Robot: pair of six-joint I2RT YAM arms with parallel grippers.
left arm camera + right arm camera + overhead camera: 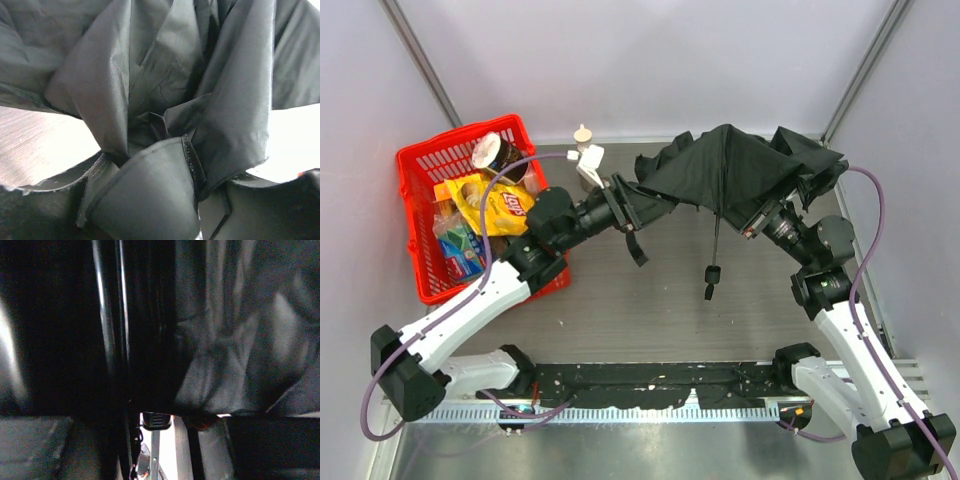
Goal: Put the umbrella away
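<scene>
Charcoal fabric of the umbrella [165, 125] sits right against the left wrist lens, bunched in deep folds, one stitched hem curling across the lower centre of the frame. Right wrist view is mostly dark: fabric [240, 340] on the right, two thin shiny rods [107, 315] running top to bottom left of centre. Overhead, the red basket [415, 200] occupies the upper left of the table [650, 320], holding a yellow snack bag [495, 205], a dark cup [495, 152] and other packets. A small white bottle [588, 160] stands just right of the basket, close to the canopy's left edge. The umbrella [730, 165] is upper centre, half open and rumpled, held up between both arms. Its thin shaft [716, 235] points toward the bottom of the frame, ending in the small handle [713, 273] with the wrist loop [709, 292] below it. The left gripper [625, 210] meets the canopy's left edge and the right gripper [755, 215] is tucked under its right side. With fabric around the left gripper's fingers, its opening cannot be told; the right is open only a little, most likely holding the fabric.
</scene>
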